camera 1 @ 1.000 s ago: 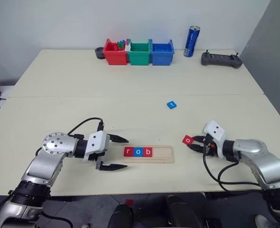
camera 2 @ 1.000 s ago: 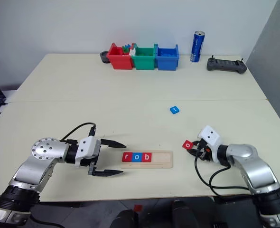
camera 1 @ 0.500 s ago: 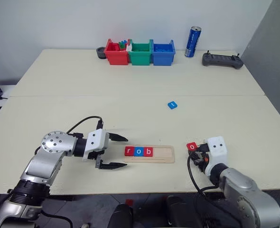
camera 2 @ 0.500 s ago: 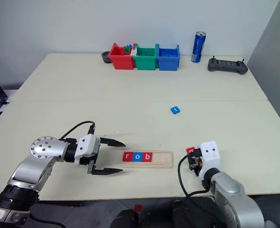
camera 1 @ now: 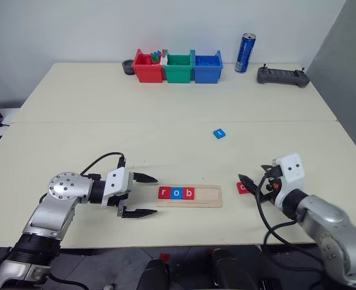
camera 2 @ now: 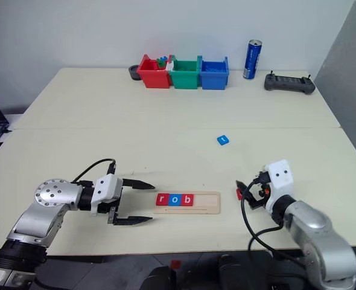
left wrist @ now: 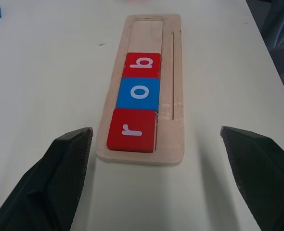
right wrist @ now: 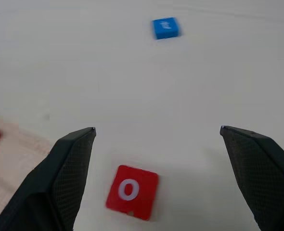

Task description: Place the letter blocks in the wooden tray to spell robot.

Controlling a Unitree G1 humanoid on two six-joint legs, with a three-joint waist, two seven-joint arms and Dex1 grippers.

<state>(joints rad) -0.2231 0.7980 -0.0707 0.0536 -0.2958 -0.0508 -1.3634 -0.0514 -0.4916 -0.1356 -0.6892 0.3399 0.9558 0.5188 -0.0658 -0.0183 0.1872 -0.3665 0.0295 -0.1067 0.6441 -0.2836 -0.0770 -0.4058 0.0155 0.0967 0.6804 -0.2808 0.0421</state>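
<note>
Right gripper (right wrist: 156,159), fingers spread wide, hangs over the loose red "o" block (right wrist: 132,191); the blue block (right wrist: 165,28) lies far ahead, its letter unreadable. Left gripper (left wrist: 156,159), also apart, faces the wooden tray (left wrist: 143,91) holding r, o, b.

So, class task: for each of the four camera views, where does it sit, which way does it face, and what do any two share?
Left eye view: on the head, looking down over the table; both arms show.
Right eye view: beside it, same scene.
Left wrist view: along the open left gripper at the wooden tray holding r, o, b.
Right wrist view: along the open right gripper at the red o block; shares the blue block with the head views.
</note>
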